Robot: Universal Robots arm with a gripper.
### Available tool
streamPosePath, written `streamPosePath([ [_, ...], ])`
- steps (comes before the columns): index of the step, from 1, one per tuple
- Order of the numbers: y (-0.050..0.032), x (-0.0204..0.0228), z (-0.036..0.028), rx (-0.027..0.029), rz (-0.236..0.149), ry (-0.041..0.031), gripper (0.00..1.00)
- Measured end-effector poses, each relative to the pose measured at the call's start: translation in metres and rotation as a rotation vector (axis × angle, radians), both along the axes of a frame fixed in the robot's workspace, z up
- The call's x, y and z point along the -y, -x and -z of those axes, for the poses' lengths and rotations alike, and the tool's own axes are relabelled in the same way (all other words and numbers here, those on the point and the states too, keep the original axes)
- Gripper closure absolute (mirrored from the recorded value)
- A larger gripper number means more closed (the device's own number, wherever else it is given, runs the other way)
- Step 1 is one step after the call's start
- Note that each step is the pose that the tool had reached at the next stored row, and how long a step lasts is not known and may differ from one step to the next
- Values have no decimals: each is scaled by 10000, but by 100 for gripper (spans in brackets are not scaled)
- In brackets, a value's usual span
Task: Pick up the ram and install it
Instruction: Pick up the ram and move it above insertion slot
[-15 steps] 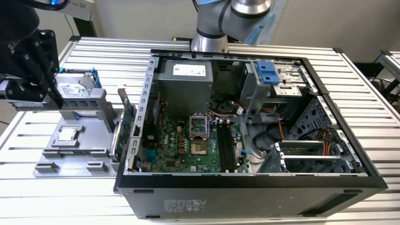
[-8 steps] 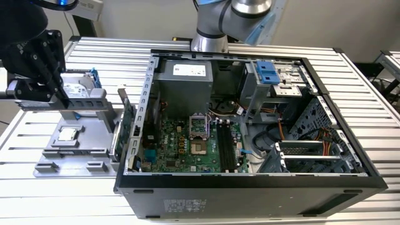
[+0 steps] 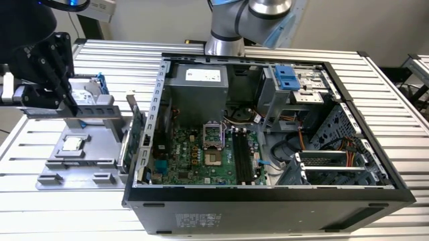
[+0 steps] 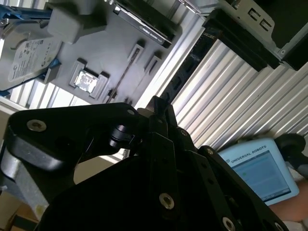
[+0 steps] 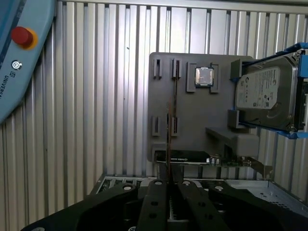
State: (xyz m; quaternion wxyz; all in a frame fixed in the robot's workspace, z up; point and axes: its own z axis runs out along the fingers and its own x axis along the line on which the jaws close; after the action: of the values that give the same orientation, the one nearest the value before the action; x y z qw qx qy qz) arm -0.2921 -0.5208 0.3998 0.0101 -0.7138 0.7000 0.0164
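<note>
In the first wrist view my gripper (image 5: 169, 183) has its two black fingers pressed together on the ram (image 5: 168, 139), a very thin stick seen edge-on that points toward the grey fixture plate (image 5: 192, 120). The ram hangs above the plate, close to the narrow holder groove (image 5: 174, 96). The exterior view shows the gripper (image 3: 64, 100) at the far left over that plate (image 3: 67, 173), well apart from the open computer case (image 3: 268, 196). The black motherboard slots (image 3: 244, 155) lie inside the case. The second wrist view has the closed fingertips (image 4: 159, 109) over the plate.
The plate also carries a processor chip (image 5: 204, 77), a silver hard drive (image 5: 264, 94) with blue rails, and a green expansion card (image 3: 134, 140) standing beside the case wall. A person holds a teach pendant (image 5: 14, 48) at the edge of the ribbed metal table (image 5: 106, 96). The arm's base (image 3: 224, 45) stands behind the case.
</note>
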Motion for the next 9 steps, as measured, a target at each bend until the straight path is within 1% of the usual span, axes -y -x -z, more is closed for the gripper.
streamPosePath([
  [9,-41,0,1,1,0,-2,100],
])
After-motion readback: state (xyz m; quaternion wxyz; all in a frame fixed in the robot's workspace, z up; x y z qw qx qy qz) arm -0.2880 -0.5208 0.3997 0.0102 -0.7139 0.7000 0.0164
